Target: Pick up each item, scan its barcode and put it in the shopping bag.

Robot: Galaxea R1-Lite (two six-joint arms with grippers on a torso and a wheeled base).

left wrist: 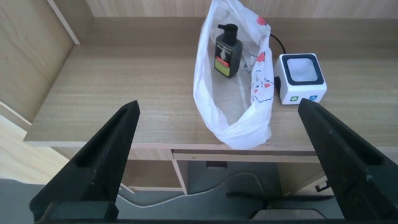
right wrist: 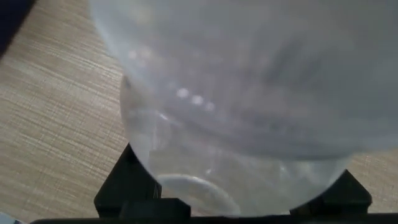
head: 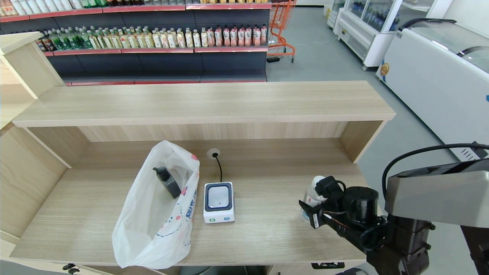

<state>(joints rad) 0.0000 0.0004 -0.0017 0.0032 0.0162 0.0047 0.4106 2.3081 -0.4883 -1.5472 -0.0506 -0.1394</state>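
Observation:
A white translucent bottle (head: 312,192) stands near the right end of the wooden counter (head: 267,233). My right gripper (head: 311,214) is shut on the bottle, which looms close in the right wrist view (right wrist: 249,93), a finger against each side of it (right wrist: 236,193). The white shopping bag (head: 153,225) lies open at the left, a dark pump bottle (head: 168,182) inside it. The scanner (head: 218,201) sits just right of the bag. My left gripper (left wrist: 219,104) is open and holds nothing, off the counter's front edge, facing the bag (left wrist: 236,124), pump bottle (left wrist: 227,53) and scanner (left wrist: 301,76).
A raised wooden shelf (head: 202,103) runs along the back of the counter, with side walls at both ends. The scanner's black cable (head: 219,168) runs to a hole in the counter. Bare counter lies between scanner and bottle.

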